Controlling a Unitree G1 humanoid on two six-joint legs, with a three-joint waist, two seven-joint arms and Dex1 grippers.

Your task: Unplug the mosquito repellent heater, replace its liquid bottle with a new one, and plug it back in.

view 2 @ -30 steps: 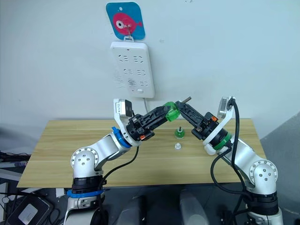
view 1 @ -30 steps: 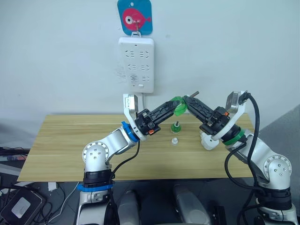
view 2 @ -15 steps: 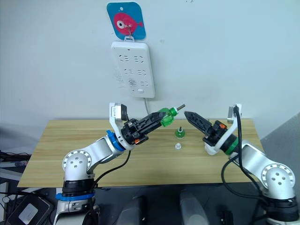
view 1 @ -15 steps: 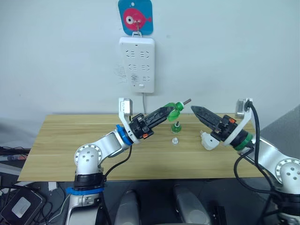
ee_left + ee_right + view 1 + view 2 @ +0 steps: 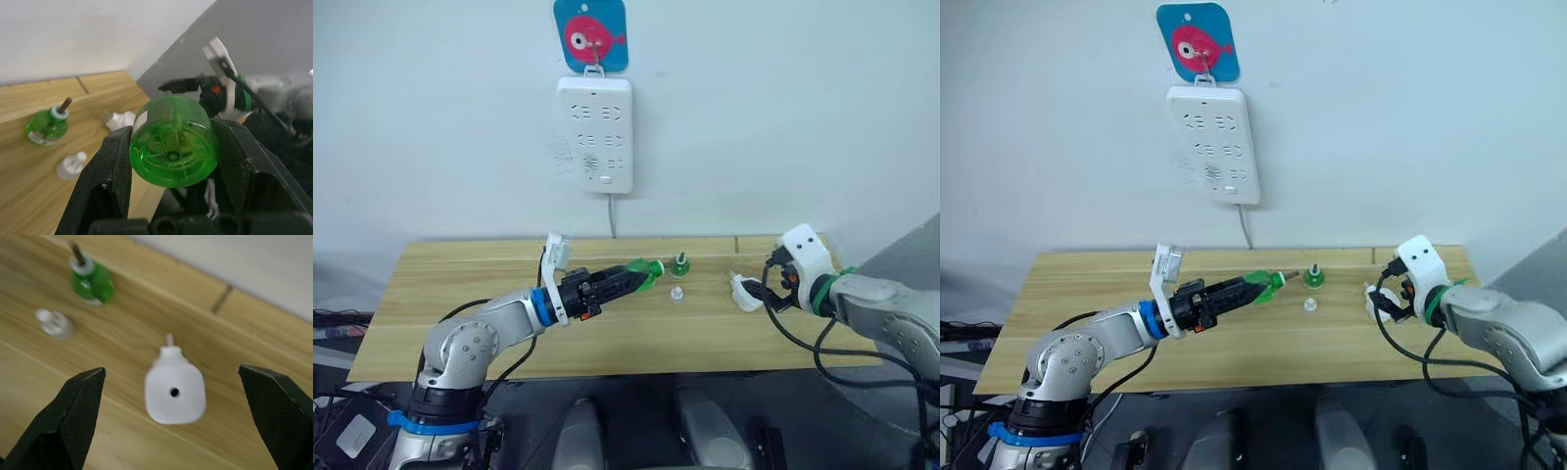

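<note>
On the table's (image 5: pixel 460 294) right part lies the heater (image 5: pixel 744 293), unplugged, prongs out, well apart from the power strip (image 5: pixel 594 134) hanging on the far wall under a fish hook plate (image 5: pixel 591 35). Just to its right hovers the right gripper (image 5: pixel 171 421), spread wide with nothing between the fingers, lined up over the heater's round hole as seen from the right wrist. Left of centre reaches the left gripper (image 5: pixel 625 281), clamped on a green bottle (image 5: pixel 173 141), wick pointing right and held well above the wood. Stands upright at the far middle a second green bottle (image 5: pixel 680 264), wick up, and just near of it rests a small clear cap (image 5: pixel 676 294). Cannot tell from these views which bottle is the old one and which the new. Judged from this layout: unplugging done, heater's socket apparently empty, one bottle in hand. Left to do, most likely: pick up the heater, fit the new bottle into it, then push it back into the strip on the wall.
</note>
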